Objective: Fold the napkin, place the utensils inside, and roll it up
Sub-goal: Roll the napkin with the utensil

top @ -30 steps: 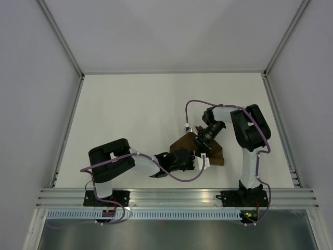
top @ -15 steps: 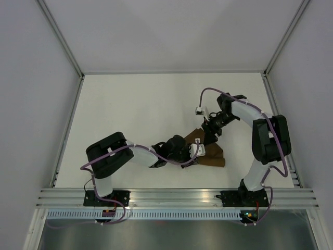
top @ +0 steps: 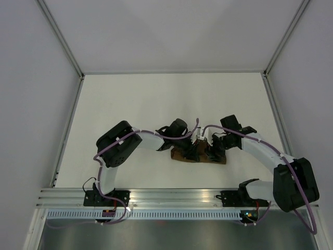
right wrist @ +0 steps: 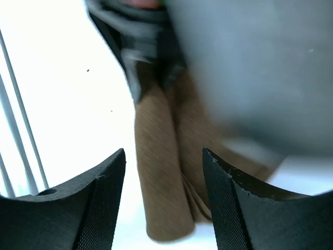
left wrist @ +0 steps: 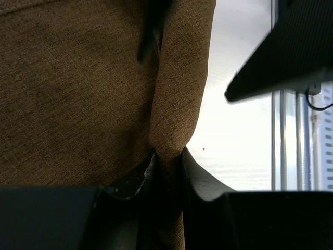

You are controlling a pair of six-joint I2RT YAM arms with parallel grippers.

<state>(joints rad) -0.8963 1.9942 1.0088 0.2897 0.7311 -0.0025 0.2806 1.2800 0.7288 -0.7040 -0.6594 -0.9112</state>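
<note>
Brown napkin (top: 180,155): only its front edge rolled over, the rest still spread on the white worktop (top: 130,104), between both arms
Left pincer (left wrist: 166,162): clamped on a fold of the napkin
Right pincer (right wrist: 164,156): jaws apart, over the roll's end

White table (top: 130,104); partly rolled brown napkin (top: 220,160) lying near its front edge.

Left hand (top: 190,149), right hand (top: 212,151) close together over napkin (top: 178,155).
</note>
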